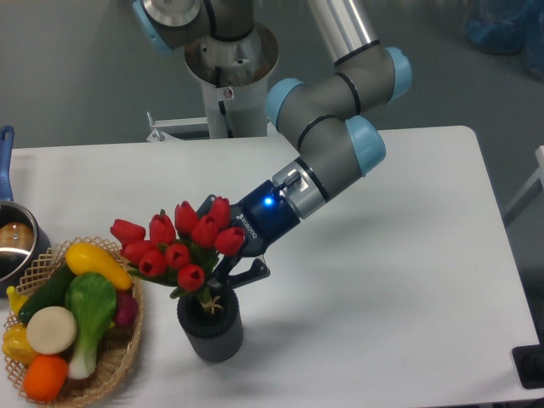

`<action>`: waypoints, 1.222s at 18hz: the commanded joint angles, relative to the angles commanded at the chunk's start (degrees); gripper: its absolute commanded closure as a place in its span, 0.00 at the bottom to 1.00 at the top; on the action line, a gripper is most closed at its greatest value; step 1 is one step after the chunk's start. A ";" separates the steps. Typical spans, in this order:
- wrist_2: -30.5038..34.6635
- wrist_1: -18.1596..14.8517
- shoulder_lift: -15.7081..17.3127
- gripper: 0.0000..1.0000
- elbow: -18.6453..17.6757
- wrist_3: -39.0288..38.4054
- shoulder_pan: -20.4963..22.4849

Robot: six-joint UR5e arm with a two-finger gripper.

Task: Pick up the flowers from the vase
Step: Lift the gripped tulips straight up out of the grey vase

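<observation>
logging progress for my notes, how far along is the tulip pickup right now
Done: the gripper looks closed on the flowers just under the buds. In hand: the bunch sits raised above the vase, with the string-tied stems showing at its mouth. Left: the stem tips have not cleared the rim, so the lift must go on until the bouquet is free of the vase.
</observation>
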 joint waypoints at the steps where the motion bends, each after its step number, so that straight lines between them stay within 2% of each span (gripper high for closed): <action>1: -0.26 0.00 0.09 0.47 0.26 0.00 0.00; 4: -0.53 0.00 0.96 0.47 0.88 -0.70 0.09; 10: -0.88 0.00 3.25 0.47 2.55 -6.76 0.35; 22: -0.62 -0.09 8.96 0.47 2.90 -17.75 2.20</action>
